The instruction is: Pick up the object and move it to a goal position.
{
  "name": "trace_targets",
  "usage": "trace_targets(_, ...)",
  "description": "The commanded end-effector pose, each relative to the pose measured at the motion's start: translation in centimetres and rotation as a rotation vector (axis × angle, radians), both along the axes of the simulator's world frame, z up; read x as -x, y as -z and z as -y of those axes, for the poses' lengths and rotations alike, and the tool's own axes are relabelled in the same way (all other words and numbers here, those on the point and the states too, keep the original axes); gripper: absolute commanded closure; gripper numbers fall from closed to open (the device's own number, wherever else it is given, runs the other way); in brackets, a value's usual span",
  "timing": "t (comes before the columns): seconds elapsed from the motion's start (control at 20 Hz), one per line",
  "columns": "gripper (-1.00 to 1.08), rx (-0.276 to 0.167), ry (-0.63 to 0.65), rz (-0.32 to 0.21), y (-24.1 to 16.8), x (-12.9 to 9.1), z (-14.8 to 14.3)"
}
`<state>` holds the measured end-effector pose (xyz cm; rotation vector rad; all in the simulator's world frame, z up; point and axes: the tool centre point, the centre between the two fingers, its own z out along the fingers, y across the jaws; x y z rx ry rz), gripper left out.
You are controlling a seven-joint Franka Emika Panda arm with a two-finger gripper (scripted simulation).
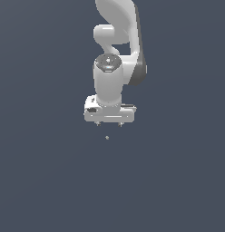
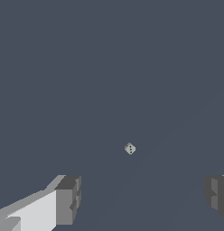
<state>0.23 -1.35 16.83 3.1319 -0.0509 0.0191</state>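
The arm [image 1: 115,54] points its claw [image 1: 109,123] straight down over the plain dark grey bench [image 1: 41,181]. The claw is wide open and holds nothing; in the wrist view its two fingers [image 2: 67,200] stand far apart. The object [image 1: 107,137] is a tiny pale speck lying just below the claw, not touching it. In the wrist view it looks like a small die with dark dots [image 2: 129,148], though it is too small to be sure.
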Motion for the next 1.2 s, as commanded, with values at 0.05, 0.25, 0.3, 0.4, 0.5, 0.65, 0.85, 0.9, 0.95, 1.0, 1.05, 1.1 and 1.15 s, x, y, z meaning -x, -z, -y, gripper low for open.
trace_targets(0.05,-0.92,0.000,0.000,0.000,0.0,0.0,0.0)
trace_targets(0.25,-0.92,-0.009,0.001,0.011,-0.7,-0.4,0.3)
trace_targets(0.3,-0.92,-0.012,0.001,0.015,-0.9,-0.5,0.4)
trace_targets(0.4,-0.92,-0.016,0.000,0.021,-1.3,-0.7,0.6)
trace_targets(0.5,-0.92,-0.017,-0.003,0.023,-1.5,-0.7,0.6)
trace_targets(0.65,-0.92,-0.017,-0.001,0.021,-1.4,-0.7,0.6)
trace_targets(0.85,-0.92,-0.018,0.025,0.020,-0.9,-0.7,0.6)
trace_targets(0.9,-0.92,-0.019,0.036,0.020,-0.7,-0.6,0.6)
trace_targets(0.95,-0.92,-0.019,0.047,0.019,-0.4,-0.6,0.6)
trace_targets(1.0,-0.92,-0.020,0.061,0.018,-0.2,-0.6,0.6)
trace_targets(1.05,-0.92,-0.021,0.075,0.017,0.1,-0.6,0.6)
trace_targets(1.1,-0.92,-0.021,0.091,0.016,0.4,-0.5,0.6)
trace_targets(1.15,-0.92,-0.022,0.108,0.015,0.7,-0.5,0.6)
